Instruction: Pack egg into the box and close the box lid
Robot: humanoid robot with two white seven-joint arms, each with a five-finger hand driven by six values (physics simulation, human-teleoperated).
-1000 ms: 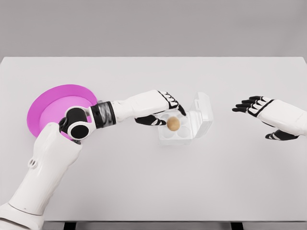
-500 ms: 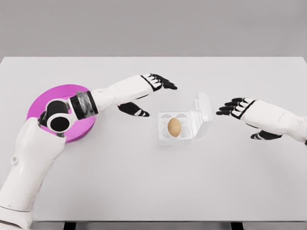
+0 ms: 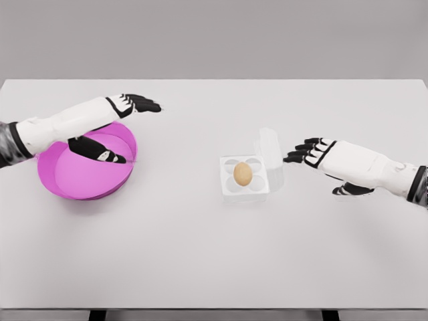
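Seen from the robot's head camera, a brown egg (image 3: 243, 174) sits in the middle of a small clear plastic box (image 3: 245, 192) with four cups, set on a white table (image 3: 214, 254). The box's lid (image 3: 270, 158) stands raised on the far-right side, hinged open and leaning away from the tray. The right hand (image 3: 314, 151) reaches in from the right with fingers extended and slightly spread, holding nothing; its fingertips (image 3: 289, 159) hover just beside the raised lid, and whether they touch it cannot be told. The left hand (image 3: 127, 110) is well apart from the box, poised over the far rim of a magenta bowl (image 3: 87, 174) at the table's left, fingers stretched out and empty, the thumb hanging down over the bowl's interior. With the egg already in the tray, what appears to remain is the closing of the lid. The box looks thin-walled and very light, likely to slide on the smooth tabletop if pushed sideways rather than downward, so the lid is best met on its outer face near the free top edge and swung over toward the tray, with pressure ending straight down. The plastic should flex a little before it seats. The egg is fragile and seems to lie across the centre rather than settled in one cup, so it could roll or stand proud under the lid; a hard press risks cracking it.
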